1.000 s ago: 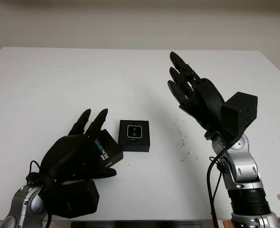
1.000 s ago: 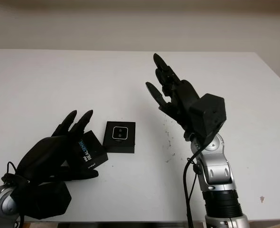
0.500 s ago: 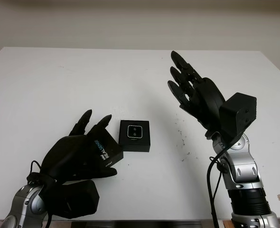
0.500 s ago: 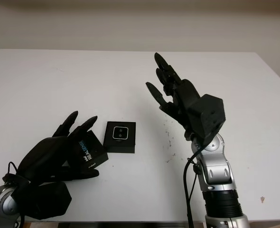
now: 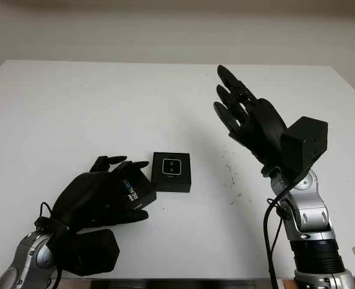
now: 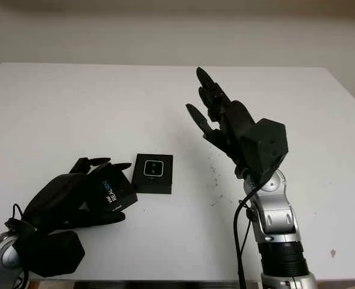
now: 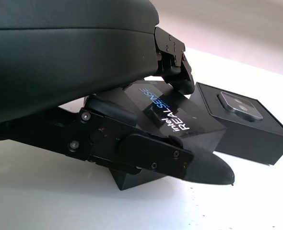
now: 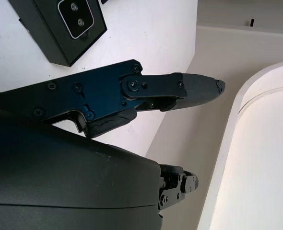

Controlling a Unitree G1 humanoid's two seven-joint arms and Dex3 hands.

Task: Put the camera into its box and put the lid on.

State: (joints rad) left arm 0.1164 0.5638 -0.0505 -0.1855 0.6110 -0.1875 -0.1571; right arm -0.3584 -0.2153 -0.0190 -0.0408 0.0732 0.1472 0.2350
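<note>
On the white bench (image 5: 75, 102), the left hand (image 5: 96, 195) has its fingers (image 7: 180, 163) curled around the black lid (image 5: 134, 191). Just beside it sits the box (image 5: 171, 172), camera (image 5: 171, 167) inside. Farther right, the right hand (image 5: 250, 123) is raised, holding nothing.

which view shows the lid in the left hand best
The left wrist view: the lid sits close up, REALSENSE print readable, clamped in the left hand beside the box. Both eye views show it smaller, half covered by fingers.
</note>
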